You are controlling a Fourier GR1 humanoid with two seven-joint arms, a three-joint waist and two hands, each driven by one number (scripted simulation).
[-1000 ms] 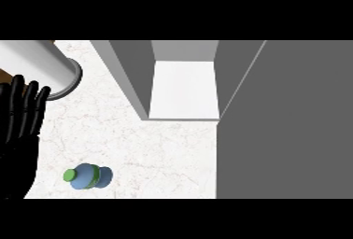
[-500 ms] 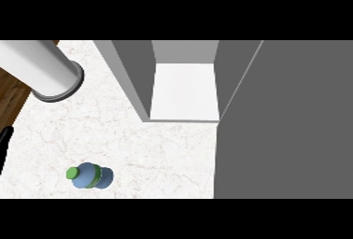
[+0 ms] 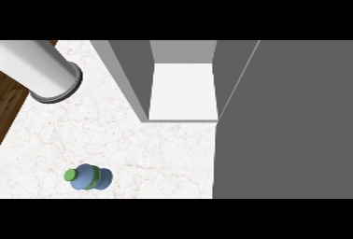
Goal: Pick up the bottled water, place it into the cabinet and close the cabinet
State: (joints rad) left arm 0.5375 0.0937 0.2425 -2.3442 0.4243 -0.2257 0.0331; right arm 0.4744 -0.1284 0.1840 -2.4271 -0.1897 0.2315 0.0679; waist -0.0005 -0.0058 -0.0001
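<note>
Nearly Untouched: Bottle Waits on the Surface

Nearest, at the left, the bottle (image 3: 88, 177) stands on the pale surface (image 3: 158, 154). No robot hand shows, so its state cannot be told. Farther off, the cabinet (image 3: 183, 91) stands open; a clumsy reach could topple the bottle.

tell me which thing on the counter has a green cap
The bottled water near the counter's front left: blue body, green cap. Another thing there, the open cabinet, is grey with a white floor.
</note>
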